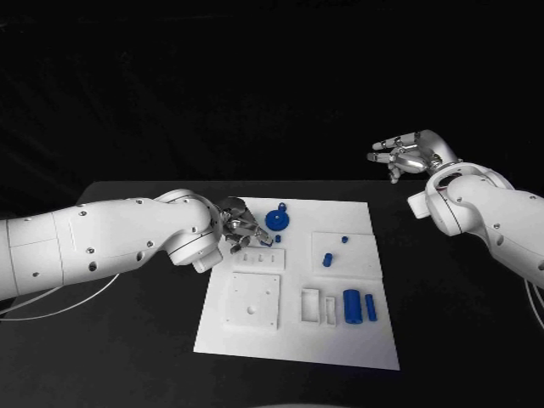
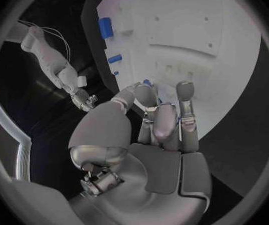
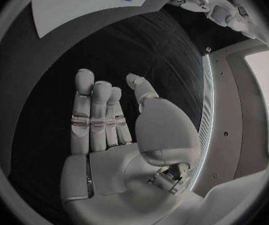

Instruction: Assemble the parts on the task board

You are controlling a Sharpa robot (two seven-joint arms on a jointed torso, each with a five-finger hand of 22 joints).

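Task board (image 1: 254, 336): white plate mid-table.
Left hand (image 1: 239, 225): at the board's far-left corner — fingers curled above it; whether they hold anything, I cannot tell.
Right hand (image 1: 405, 155): well off the board — fingers apart, holding nothing.
Parts (image 1: 353, 306): blue, on the board.

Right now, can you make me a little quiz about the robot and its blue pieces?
1. True or false: the right hand is holding a blue piece.
2. Which hand is over the task board? A) left hand B) right hand
3. Fill in: the round blue gear lies on the board next to the ___ hand.

Key: 1 false, it is raised away from the board and holds nothing. 2 A. 3 left.
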